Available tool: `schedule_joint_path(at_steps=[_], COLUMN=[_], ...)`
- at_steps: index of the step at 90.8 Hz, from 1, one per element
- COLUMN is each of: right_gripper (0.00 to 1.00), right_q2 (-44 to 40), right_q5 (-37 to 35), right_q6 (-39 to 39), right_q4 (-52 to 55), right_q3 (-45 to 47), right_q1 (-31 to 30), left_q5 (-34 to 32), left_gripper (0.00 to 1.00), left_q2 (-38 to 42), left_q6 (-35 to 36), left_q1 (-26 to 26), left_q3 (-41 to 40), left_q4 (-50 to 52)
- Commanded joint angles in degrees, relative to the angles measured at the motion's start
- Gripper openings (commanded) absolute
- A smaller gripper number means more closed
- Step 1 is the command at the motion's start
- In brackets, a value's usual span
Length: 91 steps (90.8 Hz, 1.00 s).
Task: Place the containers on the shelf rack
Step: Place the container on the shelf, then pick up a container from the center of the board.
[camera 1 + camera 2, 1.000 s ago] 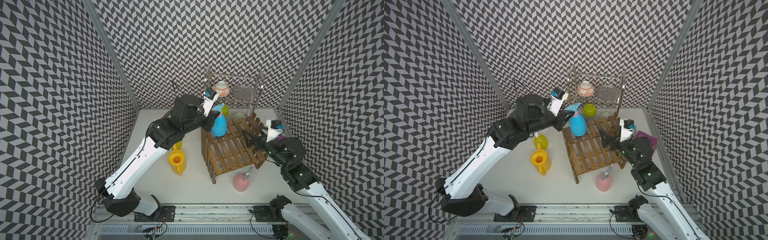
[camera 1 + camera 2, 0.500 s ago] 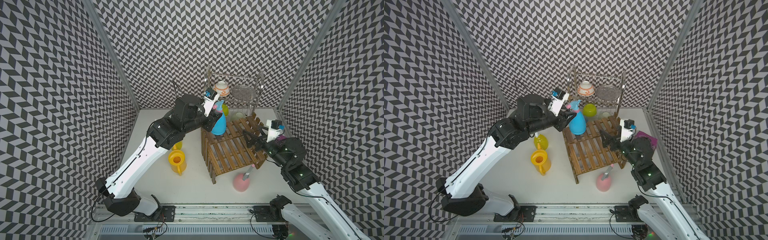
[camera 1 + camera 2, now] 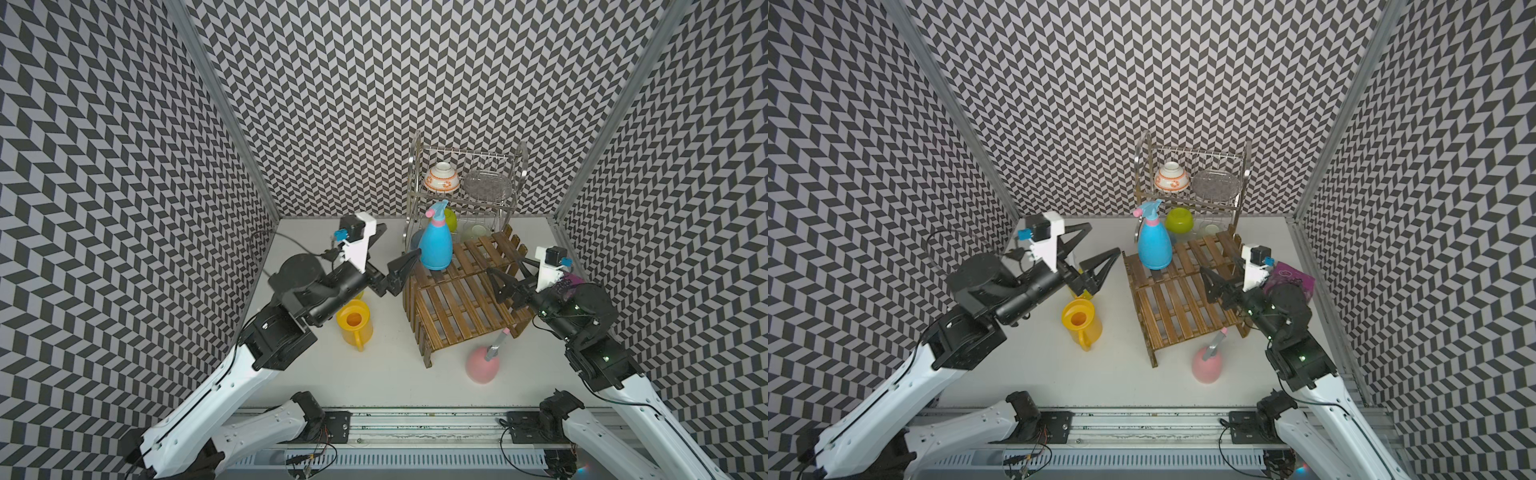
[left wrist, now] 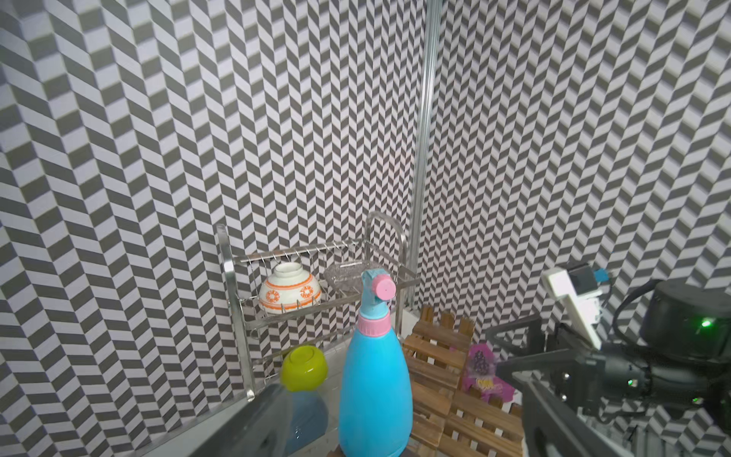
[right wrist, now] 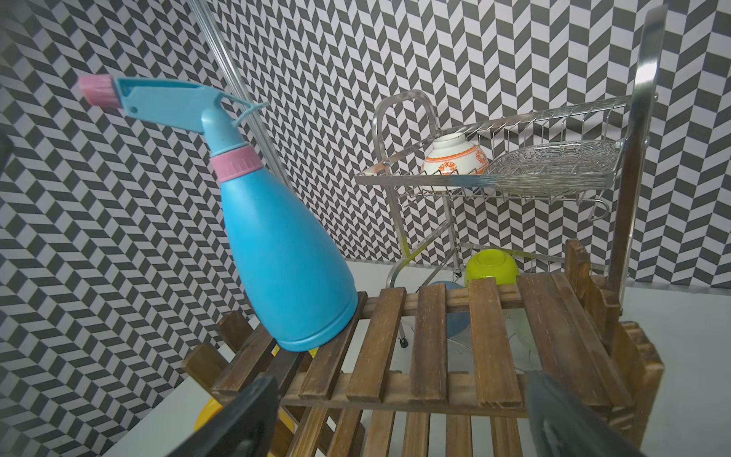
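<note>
Bottles: two unobscured, blue bottle (image 3: pixel 1154 247), pink bottle (image 3: pixel 1206 368)
Watering can (image 3: pixel 1089 328): one
Purple packet (image 3: pixel 1293 277): print illegible
Left gripper (image 3: pixel 1105 237), right gripper (image 3: pixel 1220 264): agape, empty

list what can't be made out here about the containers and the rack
- yellow spray bottle: both top views, only a sliver shows under the left gripper.
- blue spray bottle: left wrist view, base cut off by the bottom edge.
- round blue thing under the shelf rack: right wrist view, slats hide most of it; unidentifiable.
- pink spray bottle: outside both wrist views.
</note>
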<state>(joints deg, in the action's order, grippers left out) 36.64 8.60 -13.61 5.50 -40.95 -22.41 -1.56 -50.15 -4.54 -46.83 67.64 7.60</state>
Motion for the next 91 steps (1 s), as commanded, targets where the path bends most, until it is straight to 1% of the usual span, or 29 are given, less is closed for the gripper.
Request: schedule_joint_path(at_steps=[1, 7, 24, 38, 45, 61, 73, 80, 91], right_gripper=[1.00, 1.00, 1.00, 1.00, 1.00, 1.00, 1.00, 1.00, 1.00], right_q2=[-3.3, -5.1, -9.3, -13.0, -14.9, -17.0, -16.8, -17.0, -18.6], right_q5=[1.8, 3.0, 4.9, 4.9, 4.6, 4.7, 5.2, 4.6, 4.4], right_q6=[-1.8, -3.1, -10.1, -13.0, -12.4, -10.8, -11.2, -12.8, -16.2], right_q4=[-2.8, -2.7, -2.7, -0.7, -0.2, 0.7, 3.2, 5.6, 9.3], right_q3=[1.8, 2.8, 5.2, 5.3, 5.6, 5.7, 4.0, 2.3, 0.4], right_q1=[0.3, 0.4, 0.3, 0.2, -0.2, -1.3, -1.4, -1.4, -1.4], left_q5=[-4.9, -7.5, -14.0, -17.9, -18.8, -18.5, -15.9, -13.9, -10.4], left_gripper=[0.94, 0.93, 0.93, 0.93, 0.93, 0.93, 0.93, 0.94, 0.94], left_q2=[1.9, 2.8, 6.1, 8.7, 9.4, 10.4, 11.6, 12.5, 13.4], left_q6=[-5.0, -7.3, -14.6, -20.8, -23.0, -25.7, -26.1, -25.0, -20.3], left_q1=[0.3, 0.3, 0.3, 0.4, 0.4, 0.4, 0.4, 0.4, 0.4], left_q3=[-5.8, -7.1, -12.0, -16.1, -16.9, -17.8, -19.5, -21.1, -23.0], left_q4=[-13.3, -12.5, -10.3, -9.6, -8.6, -6.9, -6.8, -7.8, -8.6])
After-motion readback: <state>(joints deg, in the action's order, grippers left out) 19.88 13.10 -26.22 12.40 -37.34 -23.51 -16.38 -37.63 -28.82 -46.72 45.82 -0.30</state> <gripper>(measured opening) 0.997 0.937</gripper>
